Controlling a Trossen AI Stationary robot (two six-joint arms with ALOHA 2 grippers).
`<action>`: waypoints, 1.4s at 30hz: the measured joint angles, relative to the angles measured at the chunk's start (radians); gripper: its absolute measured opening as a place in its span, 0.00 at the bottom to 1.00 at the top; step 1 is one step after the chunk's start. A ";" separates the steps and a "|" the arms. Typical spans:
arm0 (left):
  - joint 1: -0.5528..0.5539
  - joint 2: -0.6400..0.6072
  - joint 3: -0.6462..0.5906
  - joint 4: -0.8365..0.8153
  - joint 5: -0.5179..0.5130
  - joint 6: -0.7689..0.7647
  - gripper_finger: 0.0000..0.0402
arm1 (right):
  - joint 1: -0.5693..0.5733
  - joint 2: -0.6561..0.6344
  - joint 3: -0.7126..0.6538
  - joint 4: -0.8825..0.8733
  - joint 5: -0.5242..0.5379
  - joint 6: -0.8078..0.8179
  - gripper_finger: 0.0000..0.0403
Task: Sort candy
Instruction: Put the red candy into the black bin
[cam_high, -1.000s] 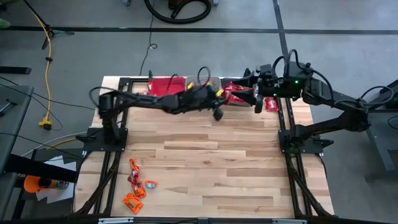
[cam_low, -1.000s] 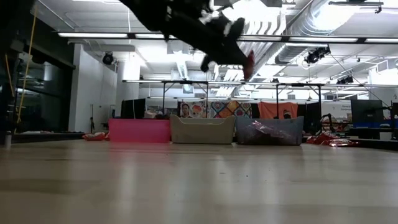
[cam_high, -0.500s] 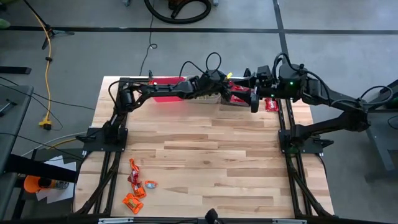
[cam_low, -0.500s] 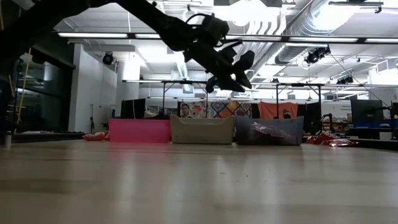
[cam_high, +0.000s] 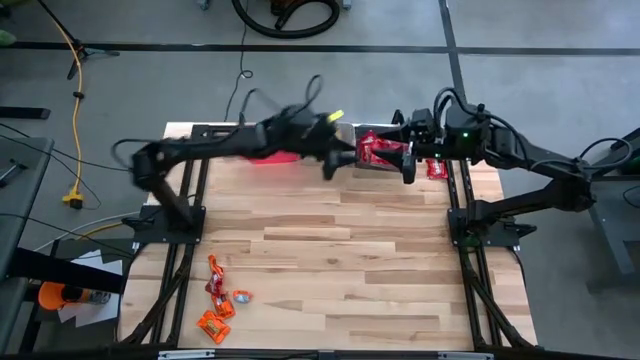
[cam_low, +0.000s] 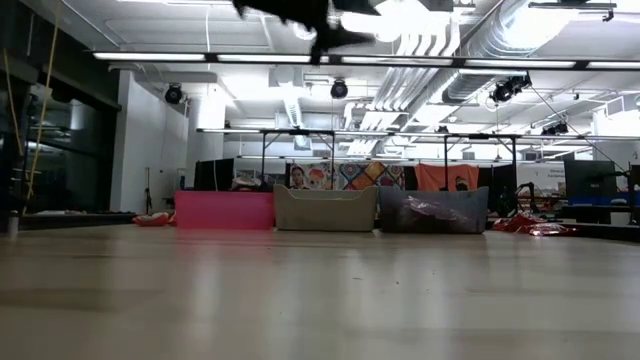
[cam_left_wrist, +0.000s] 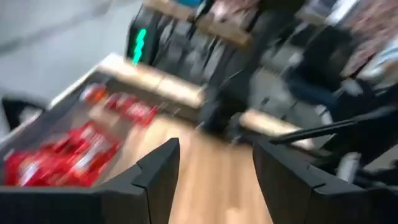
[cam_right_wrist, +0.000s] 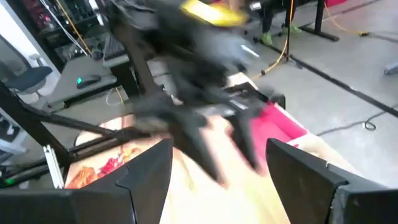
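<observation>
Overhead, my left tool (cam_high: 330, 165) hangs blurred above the bins, fingers (cam_left_wrist: 158, 177) spread and empty in its wrist view. My right tool (cam_high: 408, 160) waits released beside the dark bin (cam_high: 378, 152) of red candy (cam_high: 372, 151). Overhead and my right wrist view show loose candies (cam_high: 219, 300) on the near-left surface (cam_high: 340, 260).

A: The high view looks straight down on the whole bench (cam_high: 330, 250); the low view skims level across it toward the bins (cam_low: 326, 209).

B: Both wrist views look sideways across the bench from high up, the left showing the dark bin, the right the pink one.
</observation>
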 joint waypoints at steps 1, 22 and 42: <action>-0.023 -0.056 -0.069 0.064 -0.017 -0.002 0.48 | 0.002 0.000 -0.008 -0.005 -0.001 0.000 0.63; -0.397 -0.531 -0.735 0.539 -0.527 0.000 0.47 | 0.100 0.018 -0.410 0.466 -0.084 0.220 0.63; -0.392 -0.531 -0.735 0.439 -0.525 -0.072 0.47 | -0.462 0.127 -0.268 -0.517 0.306 0.477 0.63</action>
